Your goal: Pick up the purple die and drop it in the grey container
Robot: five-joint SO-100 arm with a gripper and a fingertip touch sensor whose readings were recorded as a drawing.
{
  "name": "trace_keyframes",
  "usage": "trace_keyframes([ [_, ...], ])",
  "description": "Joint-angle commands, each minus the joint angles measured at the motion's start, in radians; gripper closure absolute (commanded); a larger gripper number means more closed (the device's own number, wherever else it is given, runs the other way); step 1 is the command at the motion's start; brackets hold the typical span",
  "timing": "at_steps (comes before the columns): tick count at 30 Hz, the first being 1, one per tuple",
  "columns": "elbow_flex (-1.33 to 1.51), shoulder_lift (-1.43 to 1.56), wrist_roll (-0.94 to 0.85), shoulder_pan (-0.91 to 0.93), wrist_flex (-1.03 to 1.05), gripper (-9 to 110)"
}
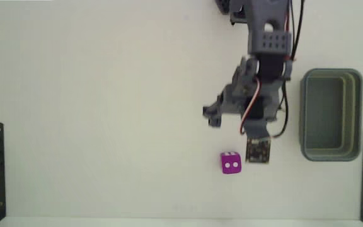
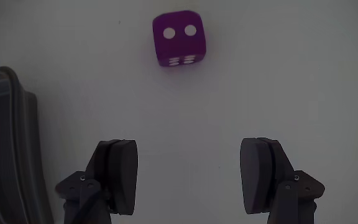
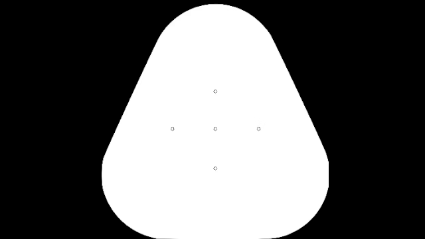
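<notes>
Fixed view: bright, flat, washed-out light on the white table [image 1: 106, 113]; shadows faint | soft focus overall, the purple die [image 1: 230, 163] slightly fuzzy | wrist view: dimmer, greyish cast; die [image 2: 179, 38] a little blurred; the gripper [image 2: 188, 177] fingers dark, underexposed | container [image 2: 5, 143] murky at left edge.

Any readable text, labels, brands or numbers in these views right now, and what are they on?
No printed words, brands or numerals are readable in either view.
Purple die: only white pips, two on its top face in the wrist view; the lower face's pips are too blurred to count.
Grey container: no marking visible.
Claw: no label visible.
</notes>
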Motion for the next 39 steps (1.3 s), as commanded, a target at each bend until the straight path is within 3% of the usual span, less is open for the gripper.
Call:
trace_keyframes([
  [1,-0.071,-0.024,0.005,0.014,-0.034,-9],
  [39,-0.574,-0.605,0.005,0.014,-0.112,-9],
])
